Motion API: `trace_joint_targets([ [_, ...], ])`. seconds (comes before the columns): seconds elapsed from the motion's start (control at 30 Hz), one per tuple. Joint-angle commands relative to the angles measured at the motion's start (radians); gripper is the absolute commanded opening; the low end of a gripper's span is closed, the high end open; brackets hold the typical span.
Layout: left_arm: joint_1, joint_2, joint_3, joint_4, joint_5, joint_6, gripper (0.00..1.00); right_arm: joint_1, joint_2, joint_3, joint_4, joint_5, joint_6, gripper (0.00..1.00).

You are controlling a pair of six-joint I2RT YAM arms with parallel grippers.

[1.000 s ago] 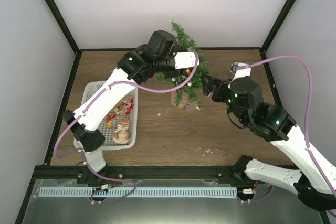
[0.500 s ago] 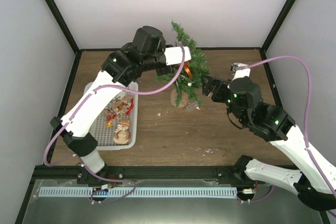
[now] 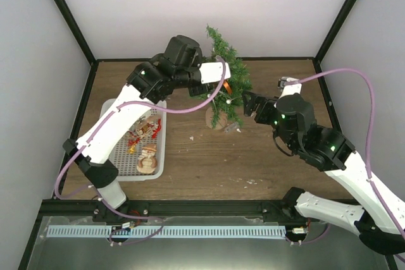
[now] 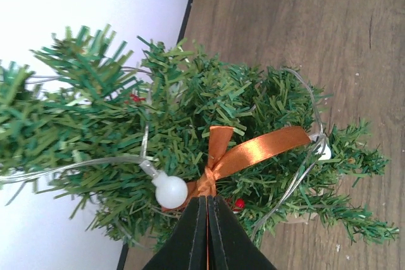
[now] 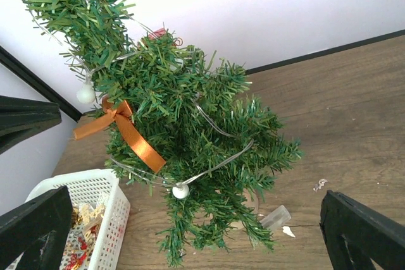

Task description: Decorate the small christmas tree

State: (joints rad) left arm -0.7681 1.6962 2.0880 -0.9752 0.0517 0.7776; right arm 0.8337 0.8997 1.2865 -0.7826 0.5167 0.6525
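Note:
The small christmas tree (image 3: 229,67) stands at the back middle of the table, wound with a wire of white bulbs (image 4: 171,191). An orange ribbon bow (image 4: 218,165) hangs on its left side. My left gripper (image 4: 207,200) is shut and points at the bow's knot. In the right wrist view its black fingertips (image 5: 38,121) stand a short way left of the bow (image 5: 120,118), with wall showing between. My right gripper (image 5: 196,232) is wide open just right of the tree (image 5: 183,105), touching nothing.
A white basket (image 3: 111,109) at the left holds a snowman figure (image 3: 147,158) and several red and gold ornaments. A small clear plastic piece (image 5: 276,216) and crumbs lie by the tree's base. The walls stand close behind the tree.
My left gripper's jaws have closed from partly open. The left arm drew back to the left, then edged toward the tree again. The right arm has not moved.

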Motion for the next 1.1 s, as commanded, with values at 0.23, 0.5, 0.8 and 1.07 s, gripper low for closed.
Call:
trace_joint_targets([
  [0.23,-0.001,0.103,0.035,0.0,0.031,-0.008,0.04,0.001,-0.042,-0.013,-0.025,0.03,0.034,1.0],
  [0.5,0.001,0.14,0.044,0.024,0.017,-0.001,0.04,0.001,-0.049,-0.027,-0.021,0.027,0.033,1.0],
  [0.8,-0.001,0.087,0.027,-0.012,0.022,0.005,0.08,0.001,-0.047,-0.034,-0.01,0.024,0.029,1.0],
  [1.07,-0.001,-0.05,-0.094,-0.047,0.03,-0.006,0.15,0.001,-0.051,-0.042,-0.022,0.024,0.036,1.0],
])
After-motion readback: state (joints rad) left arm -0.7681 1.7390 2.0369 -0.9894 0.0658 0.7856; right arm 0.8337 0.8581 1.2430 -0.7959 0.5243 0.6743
